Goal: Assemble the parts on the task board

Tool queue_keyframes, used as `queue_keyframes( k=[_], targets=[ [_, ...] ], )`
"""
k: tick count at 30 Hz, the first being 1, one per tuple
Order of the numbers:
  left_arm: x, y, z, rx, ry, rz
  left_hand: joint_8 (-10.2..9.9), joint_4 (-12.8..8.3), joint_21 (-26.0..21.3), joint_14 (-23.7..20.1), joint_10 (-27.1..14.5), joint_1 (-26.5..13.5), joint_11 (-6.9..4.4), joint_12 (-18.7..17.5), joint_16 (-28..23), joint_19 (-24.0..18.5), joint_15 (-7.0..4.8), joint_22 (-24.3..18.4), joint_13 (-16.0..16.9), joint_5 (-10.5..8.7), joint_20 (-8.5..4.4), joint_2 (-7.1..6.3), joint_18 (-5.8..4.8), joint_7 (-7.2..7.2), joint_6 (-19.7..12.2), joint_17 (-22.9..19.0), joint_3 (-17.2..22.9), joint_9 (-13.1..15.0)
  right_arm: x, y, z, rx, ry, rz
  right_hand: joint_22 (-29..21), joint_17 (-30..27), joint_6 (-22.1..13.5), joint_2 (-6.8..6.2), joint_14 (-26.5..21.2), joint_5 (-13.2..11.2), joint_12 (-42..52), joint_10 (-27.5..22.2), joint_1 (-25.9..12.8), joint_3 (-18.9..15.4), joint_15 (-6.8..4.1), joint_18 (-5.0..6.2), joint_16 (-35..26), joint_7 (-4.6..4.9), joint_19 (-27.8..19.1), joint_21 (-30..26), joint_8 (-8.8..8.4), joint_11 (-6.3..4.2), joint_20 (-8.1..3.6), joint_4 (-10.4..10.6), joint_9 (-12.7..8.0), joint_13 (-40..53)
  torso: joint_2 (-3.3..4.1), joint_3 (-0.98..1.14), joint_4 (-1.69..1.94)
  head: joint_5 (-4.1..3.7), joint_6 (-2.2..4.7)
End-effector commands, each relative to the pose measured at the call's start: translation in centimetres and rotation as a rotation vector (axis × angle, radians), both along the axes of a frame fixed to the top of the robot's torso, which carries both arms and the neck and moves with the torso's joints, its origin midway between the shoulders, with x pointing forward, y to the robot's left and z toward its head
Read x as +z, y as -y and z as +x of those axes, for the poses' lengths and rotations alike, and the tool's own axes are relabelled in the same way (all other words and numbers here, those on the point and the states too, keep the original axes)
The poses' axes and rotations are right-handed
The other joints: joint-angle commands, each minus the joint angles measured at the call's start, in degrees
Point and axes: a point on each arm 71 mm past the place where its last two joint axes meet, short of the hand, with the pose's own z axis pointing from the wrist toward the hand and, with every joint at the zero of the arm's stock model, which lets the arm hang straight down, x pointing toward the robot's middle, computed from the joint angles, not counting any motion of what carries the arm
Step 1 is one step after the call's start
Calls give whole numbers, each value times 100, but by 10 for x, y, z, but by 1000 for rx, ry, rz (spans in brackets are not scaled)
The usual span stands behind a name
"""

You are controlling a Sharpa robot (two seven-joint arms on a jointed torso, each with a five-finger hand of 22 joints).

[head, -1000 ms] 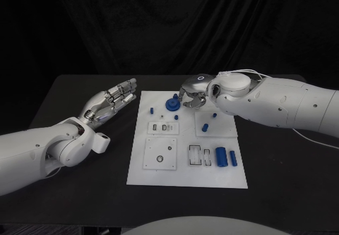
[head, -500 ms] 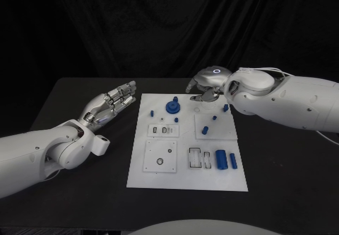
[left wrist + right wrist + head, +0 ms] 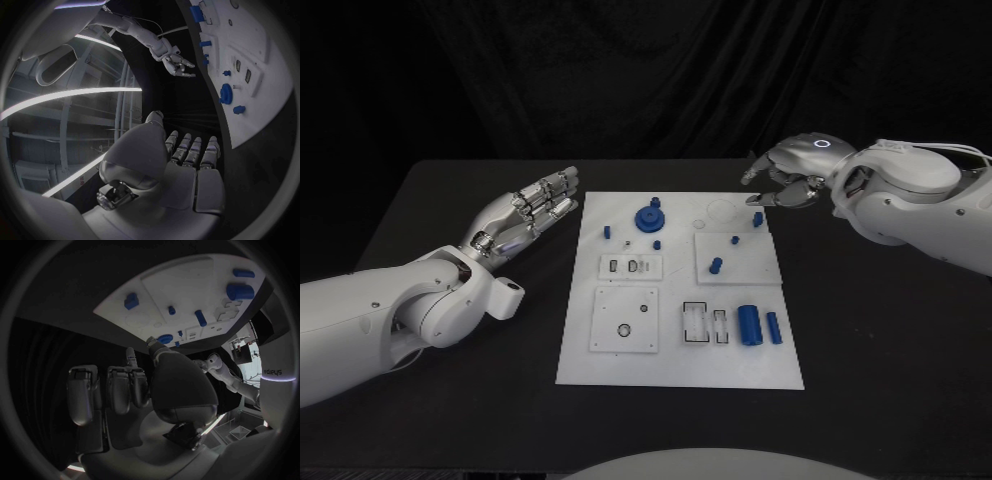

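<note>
White board: the task board lies in the middle of the black table, its long axis running away from the robot.
Round part: a blue knob stands upright near the board's far end (a separate small peg stands behind it).
Long parts: two blue cylinders lie flat side by side at the board's near right, their long axes along the board's length.
Small parts: a short blue peg stands right of the board's middle; another peg stands near the left edge.
Left hand: the left hand hovers off the board's left edge, palm up, fingers straight and close together, pointing away from the robot, holding nothing.
Right hand: the right hand hangs above the board's far right corner, fingers curled downward; nothing is visible in its grasp, though I cannot tell for certain.
</note>
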Motion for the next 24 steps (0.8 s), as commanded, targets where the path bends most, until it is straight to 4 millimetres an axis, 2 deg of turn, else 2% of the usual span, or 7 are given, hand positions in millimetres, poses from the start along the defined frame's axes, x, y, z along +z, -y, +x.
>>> queue_keyframes(
  k=[1,5,9,13,17,24],
  targets=[
    [9,1,-3,-40,106,-70,20,1,39,8,-37,59,-6,-26,38,23,41,6,-3,33,36,20,105,-2,11,7,28,1,-1,13,-3,-49,44,27,1506,1457,35,-6,593,118,15,595,0,-56,-79,-40,-46,-17,604,18,9,-53,-52,4,-20,1509,-1,4,-12,23,-38],
    [9,2,-3,-42,106,-71,20,-1,39,7,-39,63,-7,-27,37,22,44,6,-3,35,37,21,105,-3,12,6,31,1,-8,29,-4,-81,37,23,1506,1465,35,-12,594,136,15,595,11,-64,-86,-40,-37,-13,604,18,7,-55,-59,6,-26,1509,-9,1,-1,10,-31],
    [9,2,-3,-42,105,-71,20,-1,39,7,-39,63,-7,-27,37,22,44,6,-3,35,37,21,105,-3,12,6,31,1,-14,36,-3,-98,28,17,1506,1469,35,-20,595,139,15,595,12,-73,-95,-40,-31,-5,604,18,6,-51,-66,12,-30,1509,-10,0,-2,17,-53],
    [9,2,-3,-42,105,-71,20,-6,39,7,-38,71,-7,-26,37,22,46,6,-3,41,39,20,105,-3,9,6,35,1,-21,39,-3,-105,8,7,1506,1464,51,-28,594,119,15,595,0,-99,-104,-40,-36,17,604,18,12,-39,-77,42,-35,1509,-10,-5,14,2,-63],
    [9,1,-3,-41,105,-70,19,-9,39,8,-39,75,-7,-27,37,22,47,6,-3,44,40,20,105,-3,6,6,38,1,-24,39,-3,-104,-2,2,1506,1457,53,-41,593,104,15,595,-18,-123,-105,-40,-44,25,604,18,10,-34,-82,73,-40,1509,-9,-3,4,21,-79],
    [9,1,-3,-42,105,-71,20,-13,38,7,-41,82,-5,-28,36,20,49,5,-3,49,42,21,104,-3,11,6,43,1,-29,37,-1,-103,-20,-8,1506,1454,66,-65,593,56,15,595,-25,-156,-108,-40,-46,32,604,18,14,-29,-87,107,-45,1509,-12,-10,3,3,-72]
  ],
)
